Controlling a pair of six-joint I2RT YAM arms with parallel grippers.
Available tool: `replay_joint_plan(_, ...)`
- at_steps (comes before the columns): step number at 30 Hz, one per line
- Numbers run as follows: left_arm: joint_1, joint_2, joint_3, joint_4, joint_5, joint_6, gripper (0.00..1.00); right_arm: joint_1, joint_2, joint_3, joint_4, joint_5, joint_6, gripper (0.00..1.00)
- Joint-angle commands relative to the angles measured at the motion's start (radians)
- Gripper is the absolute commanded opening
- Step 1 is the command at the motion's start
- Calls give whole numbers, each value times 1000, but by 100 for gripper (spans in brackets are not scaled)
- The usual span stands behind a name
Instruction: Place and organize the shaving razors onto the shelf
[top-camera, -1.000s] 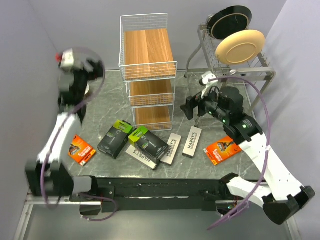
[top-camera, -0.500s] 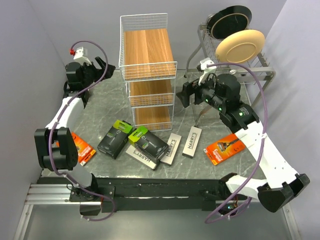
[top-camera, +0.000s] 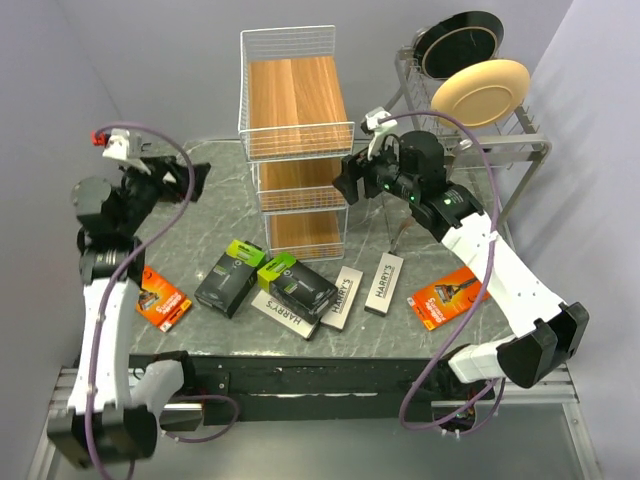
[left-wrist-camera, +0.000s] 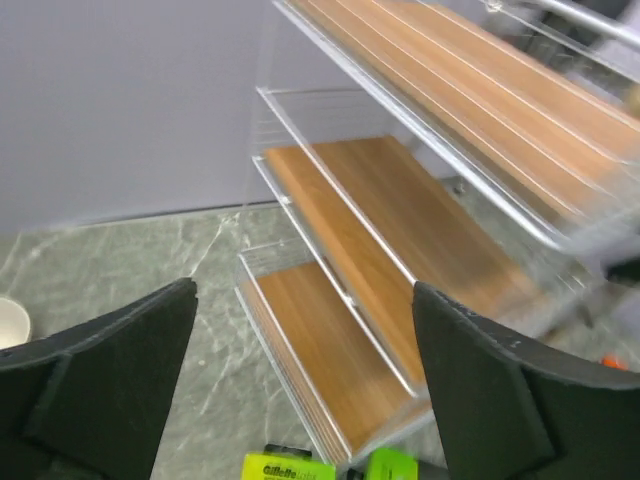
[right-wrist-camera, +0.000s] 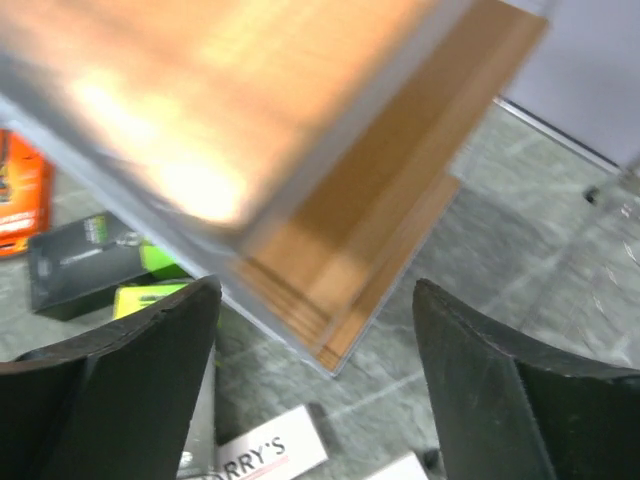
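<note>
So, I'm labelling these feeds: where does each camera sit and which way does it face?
Top external: above and behind the bases, looking down at the table; both arms show, left gripper and right gripper.
Left wrist: on the left arm, facing the shelf; own fingers show.
Right wrist: beside the shelf, looking down; own fingers show.
Shared: shelf, green-ended boxes.

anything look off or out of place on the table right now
nothing spilled or damaged, but the razor packs lie scattered at mixed angles in front of the bare shelf, and one black box seems to sit partly over a white harry's box
</note>
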Motion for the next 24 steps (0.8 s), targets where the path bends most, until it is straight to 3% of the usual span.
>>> replay_joint_plan(1, -2, -59, 60, -238, 186, 252, 89, 49, -22, 39, 34, -72, -13, 79)
replay_joint_plan(3, -4, -79, 73, -323, 242, 291, 81, 71, -32, 22, 41, -81, -5, 76)
replay_joint_plan(6, -4, -115, 22, -302, 318, 216, 76, 108, -49, -9, 64, -84, 16, 68)
replay_joint_plan(9, -2, -161, -77, -137, 359, 51, 73, 131, -45, -37, 109, -64, 53, 59)
replay_joint_plan(13, -7, -154, -137, 51, 425, -103, 67, 155, 1, 0, 147, -21, 139, 57)
replay_joint_plan(24, -13, -54, -13, 41, 257, 52, 74, 273, 233, 248, 216, 146, 230, 49)
